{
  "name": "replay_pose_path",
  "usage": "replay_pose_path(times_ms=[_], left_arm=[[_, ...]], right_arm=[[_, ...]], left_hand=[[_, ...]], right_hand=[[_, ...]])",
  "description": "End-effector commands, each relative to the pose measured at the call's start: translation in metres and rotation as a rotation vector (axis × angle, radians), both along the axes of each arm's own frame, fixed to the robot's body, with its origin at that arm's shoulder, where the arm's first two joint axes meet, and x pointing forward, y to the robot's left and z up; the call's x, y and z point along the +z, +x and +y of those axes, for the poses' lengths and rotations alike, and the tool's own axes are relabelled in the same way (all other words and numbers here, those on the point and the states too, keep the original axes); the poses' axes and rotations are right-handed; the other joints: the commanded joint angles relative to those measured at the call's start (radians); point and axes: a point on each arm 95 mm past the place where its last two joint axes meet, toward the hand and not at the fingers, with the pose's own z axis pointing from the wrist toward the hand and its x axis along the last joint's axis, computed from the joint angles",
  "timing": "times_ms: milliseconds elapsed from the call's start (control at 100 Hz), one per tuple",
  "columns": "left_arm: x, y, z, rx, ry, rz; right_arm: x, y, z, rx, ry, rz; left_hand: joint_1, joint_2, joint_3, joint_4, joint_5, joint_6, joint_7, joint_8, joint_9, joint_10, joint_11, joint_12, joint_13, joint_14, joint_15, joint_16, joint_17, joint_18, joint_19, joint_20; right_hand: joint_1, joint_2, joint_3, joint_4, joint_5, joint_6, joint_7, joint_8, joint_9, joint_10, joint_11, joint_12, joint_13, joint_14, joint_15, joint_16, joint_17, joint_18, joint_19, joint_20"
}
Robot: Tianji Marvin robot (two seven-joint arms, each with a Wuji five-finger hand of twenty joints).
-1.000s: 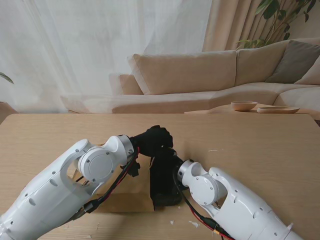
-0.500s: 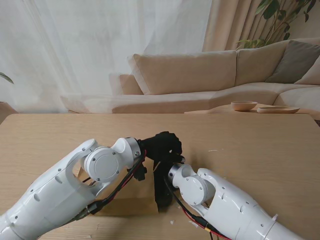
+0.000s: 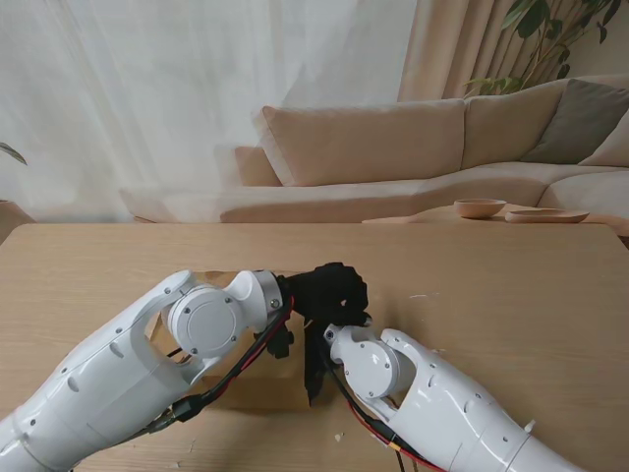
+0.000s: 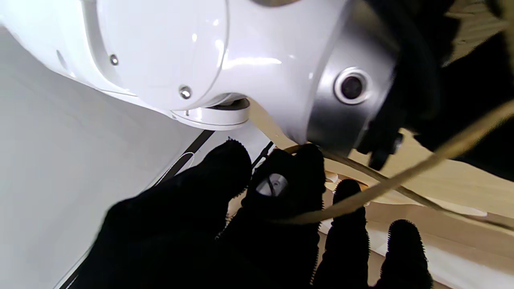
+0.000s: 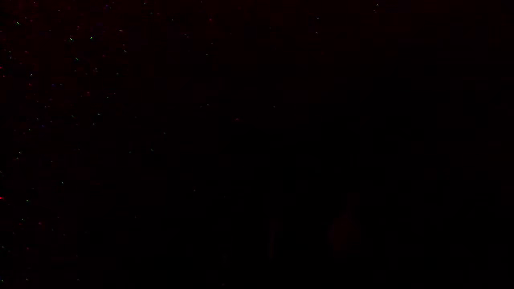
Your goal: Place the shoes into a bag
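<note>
The paper bag (image 3: 257, 388), near and centre, is pinched at its cord handle by the left hand (image 3: 332, 290), the right hand's state cannot be told, no shoes are seen, and tearing is risked if pulled.

A light wooden table (image 3: 511, 295) with a fine grain fills the stand's view from side to side. A brown paper bag (image 3: 257, 391) lies flat on it near the middle, close to the robot, largely covered by the two arms; its tan paper and a thin paper handle show in the left wrist view (image 4: 441, 188). A few small white scraps (image 3: 339, 436) lie on the wood just beside the bag's near edge, and another pale fleck (image 3: 421, 294) sits farther off to the right.
</note>
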Motion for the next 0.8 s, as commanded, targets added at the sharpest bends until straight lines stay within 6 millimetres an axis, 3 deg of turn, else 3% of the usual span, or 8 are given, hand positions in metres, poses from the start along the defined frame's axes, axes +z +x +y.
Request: replay_pose_path(times_ms=[0, 460, 790], left_arm=[[-0.001, -0.004, -0.007, -0.022, 0.006, 0.032], [0.001, -0.016, -0.032, -0.098, 0.036, 0.093], [0.002, -0.008, -0.022, -0.062, 0.044, 0.068]], right_arm=[[0.015, 0.001, 0.016, 0.047, 0.027, -0.025], [0.012, 0.010, 0.032, 0.066, 0.000, -0.047], [0.004, 0.021, 0.030, 0.010, -0.049, -0.045]], left_hand=[[-0.026, 0.027, -0.005, 0.029, 0.024, -0.004, 0.021, 0.038, -0.011, -0.052, -0.049, -0.046, -0.042, -0.015, 0.005, 0.022, -0.018, -0.028, 0.011, 0.017], [-0.026, 0.031, -0.013, 0.029, 0.019, -0.008, 0.020, 0.038, -0.019, -0.063, -0.053, -0.044, -0.047, -0.023, 0.005, 0.028, -0.021, -0.033, 0.011, 0.019], [-0.020, 0.029, -0.019, 0.031, 0.016, -0.006, 0.020, 0.038, -0.022, -0.060, -0.054, -0.046, -0.049, -0.022, 0.003, 0.029, -0.020, -0.034, 0.009, 0.016]], right_hand=[[0.059, 0.169, 0.061, 0.066, -0.005, -0.161, 0.115, 0.052, 0.084, -0.017, 0.160, 0.069, 0.043, 0.002, 0.058, 0.030, 0.074, -0.064, 0.211, 0.091], [0.062, 0.176, 0.048, 0.069, -0.011, -0.165, 0.116, 0.050, 0.082, -0.017, 0.160, 0.065, 0.046, 0.002, 0.057, 0.032, 0.079, -0.063, 0.218, 0.091], [0.083, 0.216, -0.022, 0.080, -0.044, -0.172, 0.108, 0.017, 0.076, -0.016, 0.145, 0.052, 0.040, 0.004, 0.049, 0.026, 0.076, -0.057, 0.217, 0.089]])
